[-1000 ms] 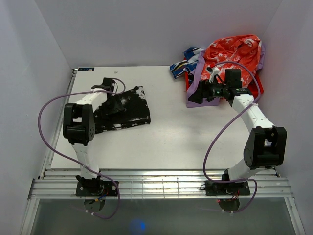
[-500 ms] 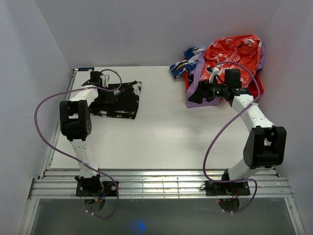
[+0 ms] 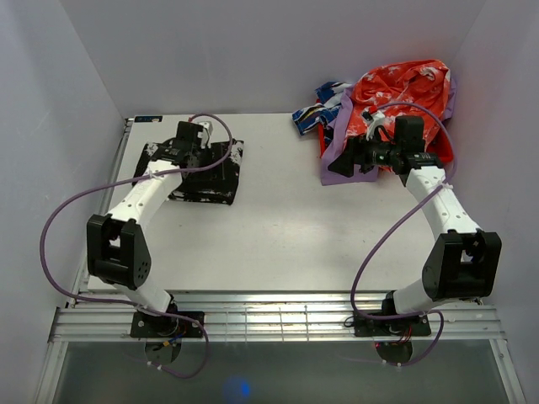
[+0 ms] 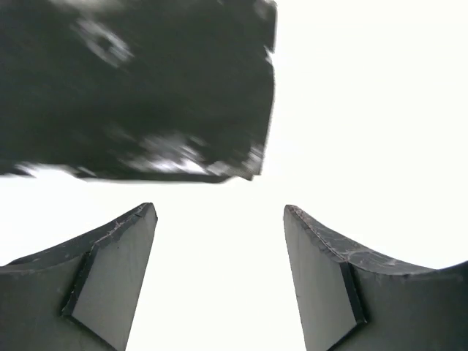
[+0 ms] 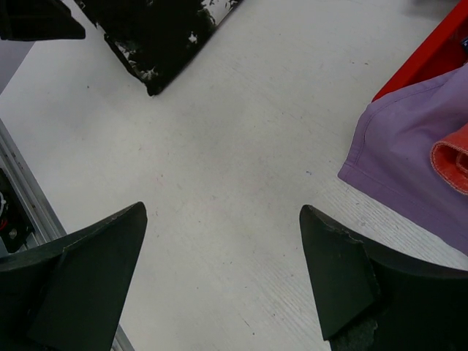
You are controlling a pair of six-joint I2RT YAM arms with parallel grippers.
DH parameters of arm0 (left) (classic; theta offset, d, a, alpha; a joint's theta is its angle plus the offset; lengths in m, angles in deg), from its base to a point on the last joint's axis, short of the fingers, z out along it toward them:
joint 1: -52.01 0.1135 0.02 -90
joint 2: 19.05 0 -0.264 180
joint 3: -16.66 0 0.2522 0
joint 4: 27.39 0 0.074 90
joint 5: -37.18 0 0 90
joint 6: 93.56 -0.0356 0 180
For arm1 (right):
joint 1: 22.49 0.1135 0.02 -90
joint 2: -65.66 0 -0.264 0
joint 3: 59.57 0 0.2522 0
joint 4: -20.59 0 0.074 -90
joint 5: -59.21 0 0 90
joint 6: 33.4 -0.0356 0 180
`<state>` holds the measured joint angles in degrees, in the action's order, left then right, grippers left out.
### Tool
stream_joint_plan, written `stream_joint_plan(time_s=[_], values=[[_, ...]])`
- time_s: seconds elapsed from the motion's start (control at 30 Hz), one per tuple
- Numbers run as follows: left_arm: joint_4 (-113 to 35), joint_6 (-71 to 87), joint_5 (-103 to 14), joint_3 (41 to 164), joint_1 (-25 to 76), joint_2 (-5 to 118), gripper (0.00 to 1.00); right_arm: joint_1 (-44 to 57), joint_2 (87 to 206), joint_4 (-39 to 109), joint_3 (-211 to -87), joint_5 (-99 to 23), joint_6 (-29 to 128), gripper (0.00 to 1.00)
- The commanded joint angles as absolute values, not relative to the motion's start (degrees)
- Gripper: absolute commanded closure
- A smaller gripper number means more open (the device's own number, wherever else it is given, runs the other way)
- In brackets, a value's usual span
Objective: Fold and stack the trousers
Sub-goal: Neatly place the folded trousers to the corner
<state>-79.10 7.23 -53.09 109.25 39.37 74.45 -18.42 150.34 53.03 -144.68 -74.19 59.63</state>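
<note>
The trousers are lying as a compact folded rectangle on the far-left part of the table, edges now running square to the table's sides. A second ago the bundle was sitting nearer the middle and skewed, so it is reading as slid back and straightened. The left gripper is hovering by the bundle's near right corner, its pincer spread wide with nothing between the fingers; the left wrist view is showing only bare table in the gap and a blurred black corner ahead. The right gripper is waiting beside the heap of other clothes, the orange-red garment among them, jaws likewise spread and holding nothing. Judgement: folding is looking finished and the trousers are sitting released at what is probably the stacking spot.
</note>
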Motion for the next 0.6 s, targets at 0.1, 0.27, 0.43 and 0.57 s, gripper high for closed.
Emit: stream_joint_plan(time_s=[0.1, 0.27, 0.43, 0.57], values=[[-81.75, 21.31, -58.44, 106.53, 33.56, 78.59, 0.21, -18.98, 148.89, 52.28, -143.99, -73.77, 59.94, 0.1], [-75.88, 18.33, -68.28, 109.61, 27.5, 86.06, 0.21, -19.24, 148.8, 52.02, -143.2, -73.16, 59.85, 0.1], [-77.52, 19.29, -75.32, 114.87, 28.37, 97.66, 0.21, -19.85, 148.63, 52.1, -142.85, -72.89, 60.03, 0.1], [-76.92, 18.87, -74.7, 117.52, 33.54, 102.59, 0.25, -20.12, 149.07, 52.02, -142.68, -73.33, 60.03, 0.1]])
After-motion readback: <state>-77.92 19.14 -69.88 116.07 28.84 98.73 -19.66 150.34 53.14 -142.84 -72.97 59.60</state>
